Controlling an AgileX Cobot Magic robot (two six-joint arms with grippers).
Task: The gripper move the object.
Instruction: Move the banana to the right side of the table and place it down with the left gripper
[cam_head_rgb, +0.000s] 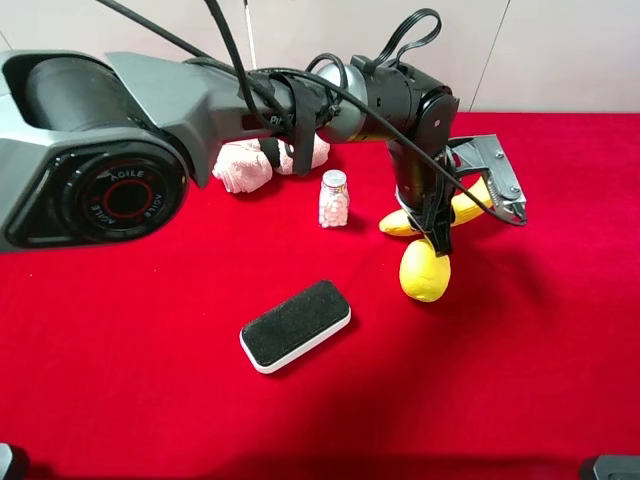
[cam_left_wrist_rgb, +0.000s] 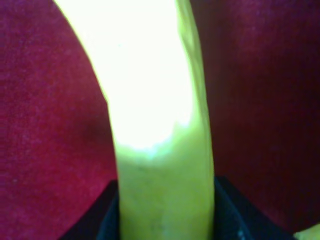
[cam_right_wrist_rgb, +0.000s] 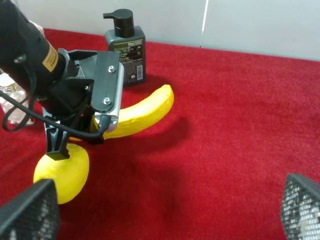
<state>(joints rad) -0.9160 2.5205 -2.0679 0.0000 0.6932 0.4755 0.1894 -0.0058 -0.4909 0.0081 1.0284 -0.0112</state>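
The left gripper (cam_head_rgb: 476, 212) is reaching across to the right side of the red cloth (cam_head_rgb: 520, 380) and is clamping the banana (cam_right_wrist_rgb: 141, 111) between its jaws. The black fingers are pressing the banana's flanks, and the wrist view is showing the yellow body filling the gap between the black finger bases. The banana is lying across the grip with its long end sticking out toward the pump bottle (cam_right_wrist_rgb: 126, 47) and casting a shadow on the cloth. Whether it is resting on the cloth or hanging just above it cannot be told. A lemon (cam_head_rgb: 424, 270) is sitting just beside the gripper, in front of the banana. A small jar (cam_head_rgb: 333, 198) is standing to the left of them, with a pink rag (cam_head_rgb: 245, 165) lying behind it. A black-topped block (cam_head_rgb: 296, 325) is lying well apart, nearer the front. The right gripper (cam_right_wrist_rgb: 165, 212) is hanging over bare cloth near the banana, its fingers (cam_right_wrist_rgb: 31, 210) spread wide apart and holding nothing.
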